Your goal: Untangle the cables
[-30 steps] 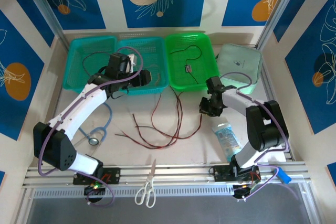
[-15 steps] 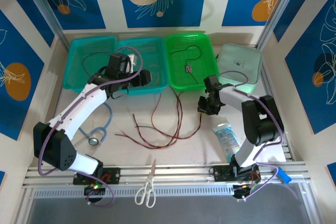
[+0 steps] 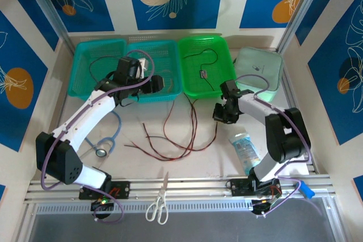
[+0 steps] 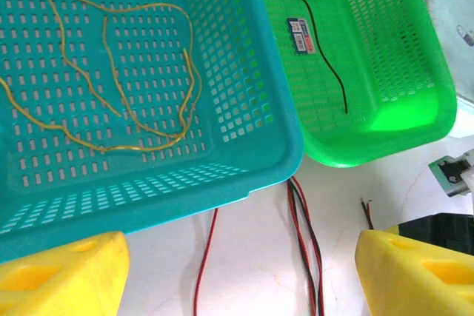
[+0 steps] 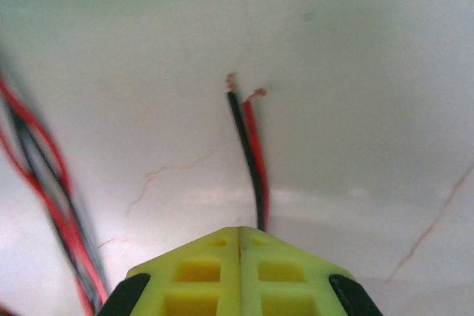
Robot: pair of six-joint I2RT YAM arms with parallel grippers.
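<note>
Several red-and-black cables [image 3: 177, 135] lie loosely curled on the white table in front of the baskets. My right gripper [image 5: 238, 231] is shut above the red-and-black cable [image 5: 250, 153], whose bare-tipped end sticks out past the fingertips; the top view shows this gripper [image 3: 219, 115] low at the right end of the tangle. My left gripper [image 4: 237, 279] hangs open over the front edge of the middle teal basket [image 4: 244, 175], nothing between its yellow fingers [image 4: 63, 275]. A yellow cable [image 4: 126, 79] lies in that basket. A black cable [image 4: 326, 42] lies in the green basket [image 4: 415, 86].
A third teal basket [image 3: 93, 66] at the far left holds a dark cable. A light-blue stethoscope [image 3: 108, 140] lies under the left arm. Scissors [image 3: 159, 199] rest on the front rail, a plastic packet [image 3: 245, 147] by the right arm, a pale green pouch [image 3: 259, 71] behind it.
The right gripper has closed fully above the end of the red-and-black cable and shifted slightly left. The left arm has stayed still.
</note>
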